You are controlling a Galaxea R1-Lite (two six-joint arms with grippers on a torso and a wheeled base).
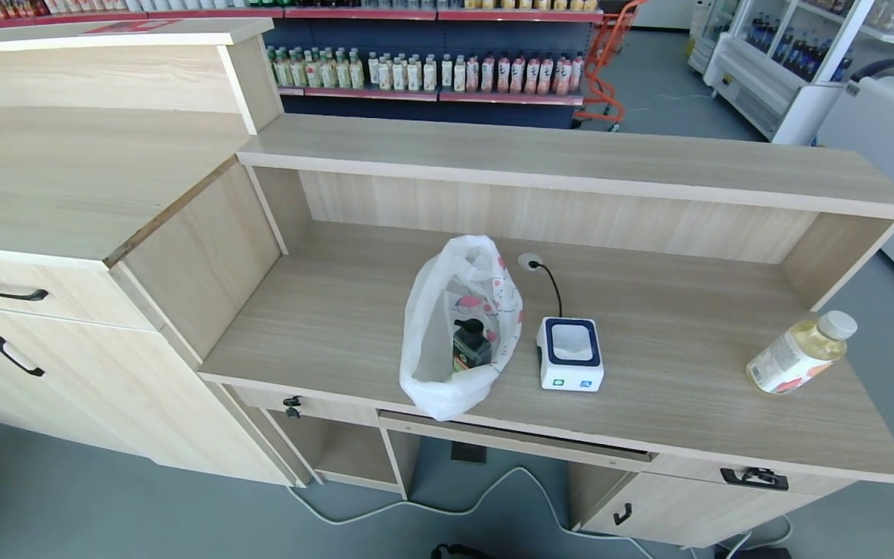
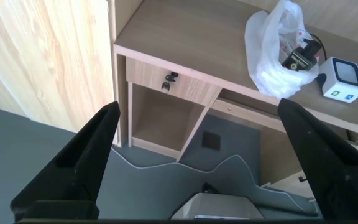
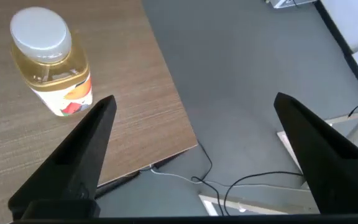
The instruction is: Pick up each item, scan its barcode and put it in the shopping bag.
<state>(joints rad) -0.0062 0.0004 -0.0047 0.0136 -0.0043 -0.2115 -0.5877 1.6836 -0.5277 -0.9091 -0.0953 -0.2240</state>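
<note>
A white plastic shopping bag stands open on the wooden counter, with a dark pump bottle inside it. Just right of the bag sits a white barcode scanner with a blue-rimmed window. A bottle of yellow liquid with a white cap stands near the counter's right end. My left gripper hangs open and empty over the floor in front of the counter, with the bag and scanner far ahead of it. My right gripper is open and empty beside the counter's right edge, the yellow bottle off to one side of it.
A raised shelf overhangs the back of the counter. A taller cabinet with black-handled drawers stands on the left. The scanner's cable runs to a hole in the counter. Cables lie on the grey floor.
</note>
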